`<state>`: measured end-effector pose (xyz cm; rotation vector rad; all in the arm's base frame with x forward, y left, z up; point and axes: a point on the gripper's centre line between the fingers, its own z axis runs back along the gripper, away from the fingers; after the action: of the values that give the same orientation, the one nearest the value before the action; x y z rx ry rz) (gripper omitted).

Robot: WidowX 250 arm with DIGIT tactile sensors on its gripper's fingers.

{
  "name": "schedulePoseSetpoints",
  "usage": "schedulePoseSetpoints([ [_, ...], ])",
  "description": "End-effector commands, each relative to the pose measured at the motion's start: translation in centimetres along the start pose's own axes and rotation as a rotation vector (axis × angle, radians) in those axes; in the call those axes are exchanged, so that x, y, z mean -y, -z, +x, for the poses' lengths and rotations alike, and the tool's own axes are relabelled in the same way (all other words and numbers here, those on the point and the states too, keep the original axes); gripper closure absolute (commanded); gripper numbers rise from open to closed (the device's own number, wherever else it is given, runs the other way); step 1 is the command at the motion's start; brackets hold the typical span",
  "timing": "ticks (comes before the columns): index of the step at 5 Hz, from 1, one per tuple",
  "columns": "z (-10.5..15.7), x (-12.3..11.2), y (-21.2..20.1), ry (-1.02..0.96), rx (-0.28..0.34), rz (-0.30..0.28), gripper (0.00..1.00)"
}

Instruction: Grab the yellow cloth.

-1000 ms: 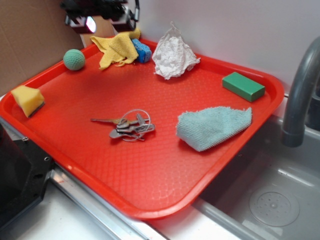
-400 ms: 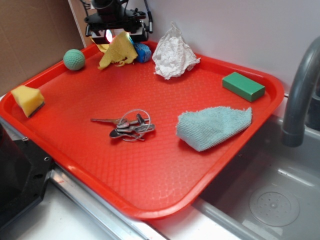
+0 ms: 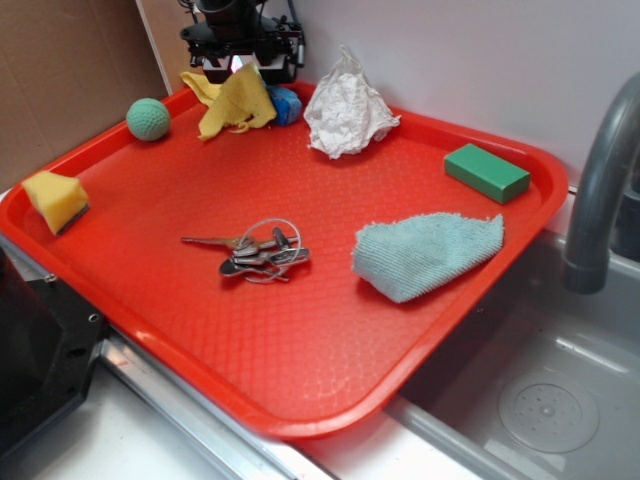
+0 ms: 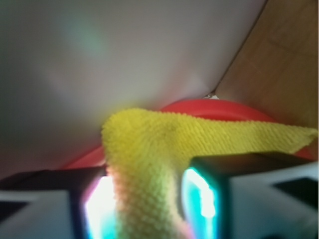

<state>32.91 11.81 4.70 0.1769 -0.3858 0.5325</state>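
The yellow cloth (image 3: 235,103) is a thin mustard rag at the far left corner of the red tray (image 3: 330,330). Its top is pulled up into a peak while its lower edge rests on the tray. My gripper (image 3: 243,68) is right above it and shut on that peak. In the wrist view the yellow cloth (image 4: 149,169) fills the gap between my two glowing fingers (image 4: 202,199), with one corner draped to the right.
A blue sponge (image 3: 285,102) lies right behind the cloth, a crumpled white paper (image 3: 345,105) to its right, a green ball (image 3: 148,119) to its left. A yellow sponge wedge (image 3: 56,199), keys (image 3: 258,252), a light blue cloth (image 3: 425,253) and a green block (image 3: 487,172) also sit on the tray. A faucet (image 3: 600,180) and sink are at right.
My gripper came down onto the yellow cloth and shut on it. The cloth went from lying spread out to bunched and lifted into a peak.
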Motion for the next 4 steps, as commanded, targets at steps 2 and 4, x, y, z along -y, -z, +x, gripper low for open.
schedulePoseSetpoints([
  [2,-2.4,1.6,-18.9,0.296,0.136,-0.336,1.0],
  [4,-4.9,1.1,-21.3,0.296,-0.179,-0.458,1.0],
])
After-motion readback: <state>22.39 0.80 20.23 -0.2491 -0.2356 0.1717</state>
